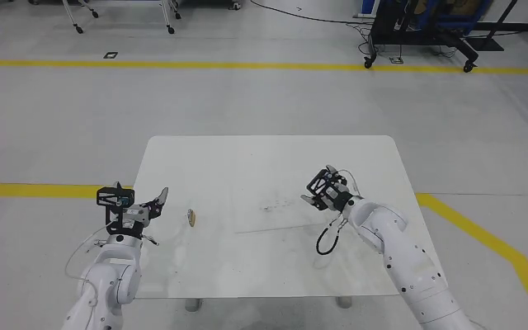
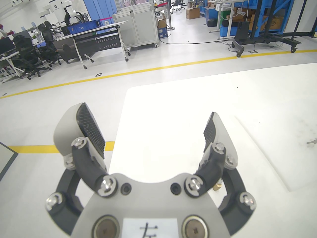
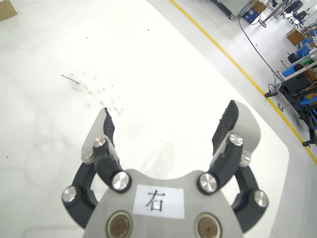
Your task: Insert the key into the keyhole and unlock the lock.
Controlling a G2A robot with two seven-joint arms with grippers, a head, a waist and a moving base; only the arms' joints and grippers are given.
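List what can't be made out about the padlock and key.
Padlock: keyhole unseen; right wrist view's edge cuts its shackle; top view too small.
Padlock, left wrist view: hidden behind left gripper, a brass sliver shows.
Key: too thin for its teeth, right wrist view.

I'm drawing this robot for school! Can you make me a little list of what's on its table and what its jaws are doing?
table: white
padlock: brass, lying near the left jaws, untouched
key: small, flat on the table, between the padlock and the right jaws
left jaws: open, empty
right jaws: open, empty
task so far: key not yet picked up
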